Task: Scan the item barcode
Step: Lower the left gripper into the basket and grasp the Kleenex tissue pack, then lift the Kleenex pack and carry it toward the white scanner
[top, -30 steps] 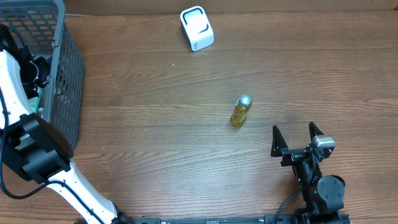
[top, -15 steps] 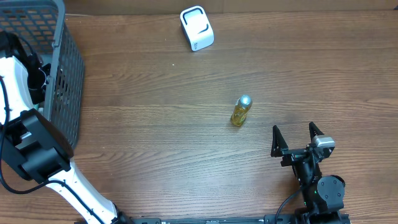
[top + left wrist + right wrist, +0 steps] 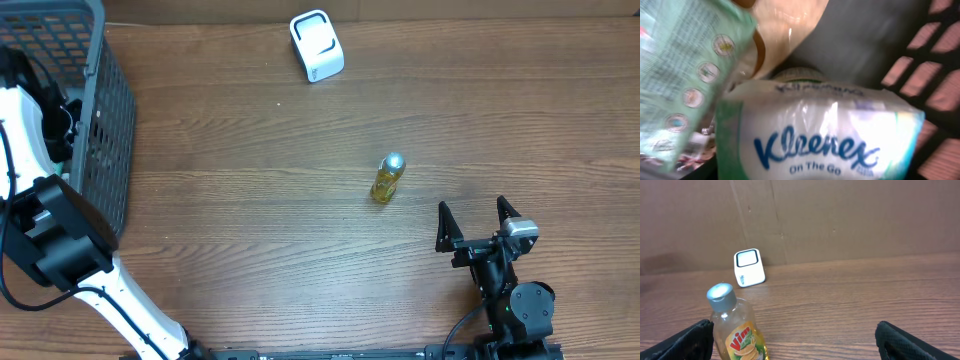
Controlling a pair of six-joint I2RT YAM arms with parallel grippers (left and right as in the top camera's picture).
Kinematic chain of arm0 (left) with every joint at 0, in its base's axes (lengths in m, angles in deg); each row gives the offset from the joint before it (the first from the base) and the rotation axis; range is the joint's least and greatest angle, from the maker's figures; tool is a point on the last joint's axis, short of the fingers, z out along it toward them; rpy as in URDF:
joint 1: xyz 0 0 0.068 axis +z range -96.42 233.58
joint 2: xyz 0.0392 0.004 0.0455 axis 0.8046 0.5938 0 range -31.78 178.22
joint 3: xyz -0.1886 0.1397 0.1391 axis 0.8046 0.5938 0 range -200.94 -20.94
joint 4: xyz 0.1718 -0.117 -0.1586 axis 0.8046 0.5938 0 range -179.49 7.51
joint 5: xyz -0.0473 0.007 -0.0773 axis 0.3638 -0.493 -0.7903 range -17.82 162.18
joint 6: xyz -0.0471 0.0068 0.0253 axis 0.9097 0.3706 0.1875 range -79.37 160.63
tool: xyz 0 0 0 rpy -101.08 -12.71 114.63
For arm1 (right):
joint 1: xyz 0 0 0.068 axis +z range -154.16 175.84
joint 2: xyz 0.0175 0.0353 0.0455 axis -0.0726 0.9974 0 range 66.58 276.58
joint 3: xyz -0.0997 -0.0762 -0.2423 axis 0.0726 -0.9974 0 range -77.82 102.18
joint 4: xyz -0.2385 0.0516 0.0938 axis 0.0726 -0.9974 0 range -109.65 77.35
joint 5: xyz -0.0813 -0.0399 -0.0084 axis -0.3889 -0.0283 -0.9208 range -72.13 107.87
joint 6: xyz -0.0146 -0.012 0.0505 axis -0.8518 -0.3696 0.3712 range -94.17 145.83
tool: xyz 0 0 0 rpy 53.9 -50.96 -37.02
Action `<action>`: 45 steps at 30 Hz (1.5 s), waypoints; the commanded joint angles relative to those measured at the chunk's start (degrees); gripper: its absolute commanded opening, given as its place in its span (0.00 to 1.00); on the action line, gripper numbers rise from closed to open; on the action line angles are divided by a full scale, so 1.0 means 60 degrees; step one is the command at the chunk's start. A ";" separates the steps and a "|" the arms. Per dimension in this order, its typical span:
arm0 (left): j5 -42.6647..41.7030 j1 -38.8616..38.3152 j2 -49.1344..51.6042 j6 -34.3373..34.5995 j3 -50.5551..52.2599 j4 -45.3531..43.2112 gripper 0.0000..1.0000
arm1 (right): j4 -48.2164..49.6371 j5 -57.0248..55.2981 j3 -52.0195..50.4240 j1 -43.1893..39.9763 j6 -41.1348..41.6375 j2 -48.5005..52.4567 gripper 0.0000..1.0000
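– Near the middle of the worktop (image 3: 250,200), what stands there?
– One bottle (image 3: 387,178) of yellow dish soap, upright, with a grey cap. The right wrist view shows a "Vim" label facing the camera, but the bottle's base is cut off by the lower edge.
– And the scanner?
– One white scanner (image 3: 316,46), well apart from the bottle, at the far edge of the worktop.
– The right fingers (image 3: 472,206)?
– Spread as wide as they go, holding nothing, raised on the near side of the bottle and not touching it.
– What else?
– One grey mesh basket (image 3: 105,120) at the left edge, cut off by the frame. The left arm (image 3: 25,120) reaches down into it.
– What is inside?
– One Kleenex tissue pack (image 3: 820,135), filling the left wrist view, and one pale green printed pack (image 3: 685,75) beside it, both blurred. Something tan lies behind them, too unclear to name.
– The left fingers?
– Hidden inside the basket and missing from their own camera's view, so I cannot tell how far apart they are, but they most likely grip the tissue pack.
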 commanded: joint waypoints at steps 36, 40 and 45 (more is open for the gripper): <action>-0.0313 -0.5111 -0.1453 0.1406 -0.9245 0.4233 0.35 | 0.0058 0.0047 -0.0102 -0.0025 -0.0040 -0.0069 1.00; 0.0022 -0.6368 -0.1453 0.1406 -0.7876 0.4233 0.38 | 0.0058 0.0047 -0.0102 -0.0025 -0.0040 -0.0069 1.00; 0.0178 -0.7781 -0.1453 0.1927 -0.5621 0.4229 0.37 | 0.0058 0.0047 -0.0102 -0.0025 -0.0040 -0.0069 1.00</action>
